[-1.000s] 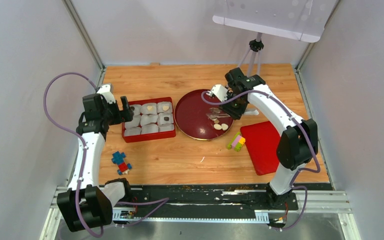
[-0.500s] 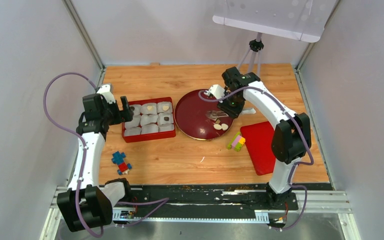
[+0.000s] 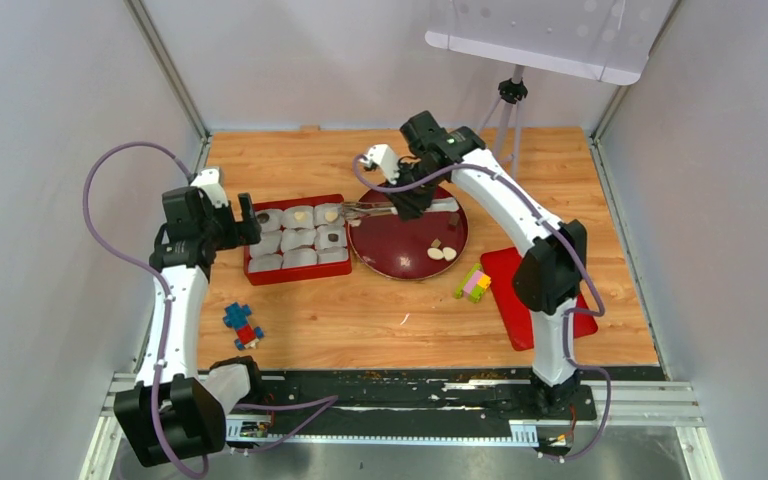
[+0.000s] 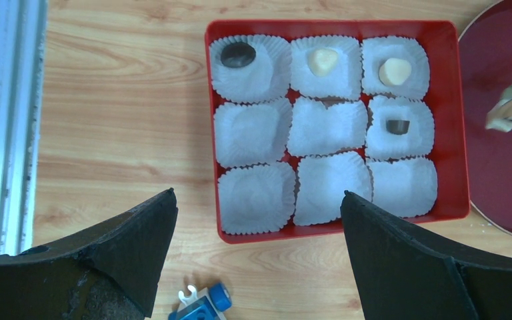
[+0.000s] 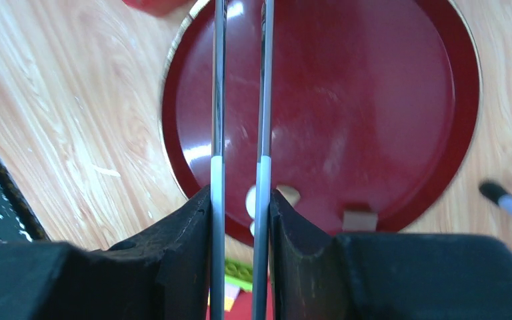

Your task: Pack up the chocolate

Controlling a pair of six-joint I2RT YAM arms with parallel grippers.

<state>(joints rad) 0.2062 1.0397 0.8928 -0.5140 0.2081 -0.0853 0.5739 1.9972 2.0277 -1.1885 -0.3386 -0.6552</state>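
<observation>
Right gripper [image 3: 409, 203], clamped on tongs [image 3: 360, 209], has swung from plate [image 3: 400, 250] toward tray [image 3: 300, 273].
Left gripper [image 4: 257, 230] gapes wide over wooden table [image 3: 380, 320]; grey walls.

Overhead, two downward wrist views; common plate [image 3: 390, 250]

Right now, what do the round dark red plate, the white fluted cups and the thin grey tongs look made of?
The round dark red plate: glossy lacquer or plastic, judging by its bright reflections. The white fluted cups: matte paper, with crimped, pleated walls. The thin grey tongs: probably metal, slim arms with a dull sheen; the paler sleeves could be plastic.
</observation>
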